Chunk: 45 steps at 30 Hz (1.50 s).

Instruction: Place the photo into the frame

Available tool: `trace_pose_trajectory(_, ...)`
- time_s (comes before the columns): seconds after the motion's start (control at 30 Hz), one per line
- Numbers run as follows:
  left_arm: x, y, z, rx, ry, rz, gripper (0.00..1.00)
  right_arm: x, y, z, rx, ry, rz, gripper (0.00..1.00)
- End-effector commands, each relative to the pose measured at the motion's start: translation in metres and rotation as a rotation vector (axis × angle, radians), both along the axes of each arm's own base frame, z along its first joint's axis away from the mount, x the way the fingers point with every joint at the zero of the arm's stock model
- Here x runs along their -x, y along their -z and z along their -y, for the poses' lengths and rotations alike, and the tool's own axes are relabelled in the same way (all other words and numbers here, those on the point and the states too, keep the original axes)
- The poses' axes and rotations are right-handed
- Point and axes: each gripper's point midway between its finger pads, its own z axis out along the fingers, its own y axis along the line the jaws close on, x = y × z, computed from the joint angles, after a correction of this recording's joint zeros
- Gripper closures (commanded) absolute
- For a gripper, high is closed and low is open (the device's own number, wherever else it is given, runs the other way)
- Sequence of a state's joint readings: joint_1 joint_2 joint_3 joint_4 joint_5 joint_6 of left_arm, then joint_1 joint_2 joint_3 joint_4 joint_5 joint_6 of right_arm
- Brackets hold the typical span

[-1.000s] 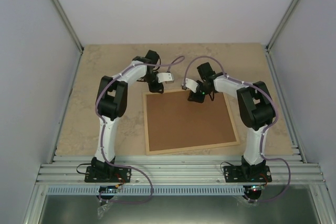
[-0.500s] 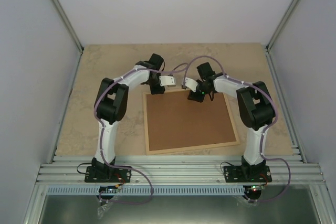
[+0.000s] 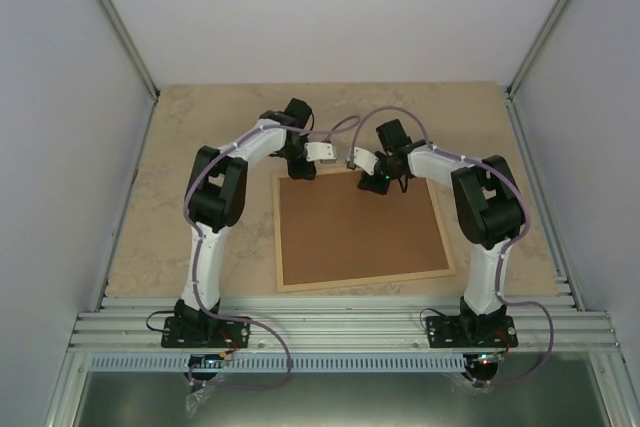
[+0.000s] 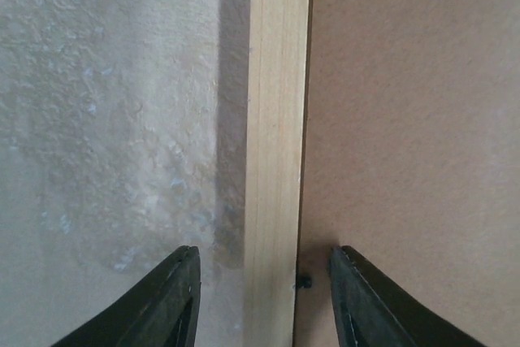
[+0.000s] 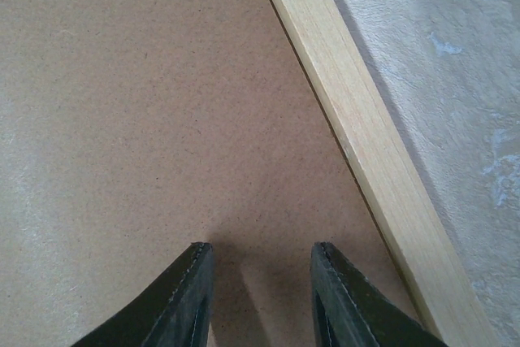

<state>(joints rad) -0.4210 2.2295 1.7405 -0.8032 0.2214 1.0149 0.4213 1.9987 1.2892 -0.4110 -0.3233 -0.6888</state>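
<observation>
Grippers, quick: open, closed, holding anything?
Left gripper: open, jaws straddling one side of the frame, holding nothing.
Right gripper: open over the backing board, holding nothing.

A beige marbled tabletop (image 3: 180,147) sits between plain white walls (image 3: 330,7), with aluminium rails (image 3: 340,322) along its near edge.

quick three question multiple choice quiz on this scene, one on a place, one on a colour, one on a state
1. The left gripper is over: A the frame's wooden edge; B the metal rail; C bare table.
2. The board in the frame is: A white; B brown; C blue.
3. The right gripper is: A shut on the board; B shut on the frame; C open, holding nothing.
Answers: 1 A, its fingers straddle the pale wood strip; 2 B, plain brown fills the frame; 3 C, only board shows between its spread fingers.
</observation>
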Motion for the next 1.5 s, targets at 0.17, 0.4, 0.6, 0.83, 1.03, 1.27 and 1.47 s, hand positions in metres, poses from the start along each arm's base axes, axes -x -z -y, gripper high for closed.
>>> trace_pose_trajectory(0.17, -0.036, -0.040, 0.006, 0.210, -0.206, -0.127, 0.48, -0.003, -0.006, 0.015, 0.019, 0.032, -0.030, 0.64)
trace_pose_trajectory(0.4, -0.042, -0.045, 0.007, 0.194, -0.230, -0.091, 0.41, -0.025, -0.071, 0.025, -0.150, 0.101, -0.040, 0.52)
trace_pose_trajectory(0.6, -0.034, -0.037, 0.034, 0.175, -0.205, -0.028, 0.31, -0.031, -0.104, 0.065, -0.226, 0.262, -0.108, 0.40)
trace_pose_trajectory(0.83, -0.022, -0.025, 0.073, 0.168, -0.175, -0.007, 0.25, -0.016, -0.090, 0.153, -0.230, 0.592, -0.282, 0.39)
trace_pose_trajectory(1.03, -0.021, -0.003, 0.084, 0.131, -0.210, 0.002, 0.23, 0.010, -0.060, 0.207, -0.163, 0.795, -0.402, 0.43)
trace_pose_trajectory(1.27, -0.005, 0.030, 0.079, 0.020, -0.198, 0.040, 0.23, 0.041, -0.021, 0.214, -0.080, 0.847, -0.513, 0.54)
trace_pose_trajectory(1.47, -0.003, 0.039, 0.074, -0.002, -0.227, 0.038, 0.24, 0.063, -0.002, 0.212, -0.034, 0.862, -0.560, 0.59)
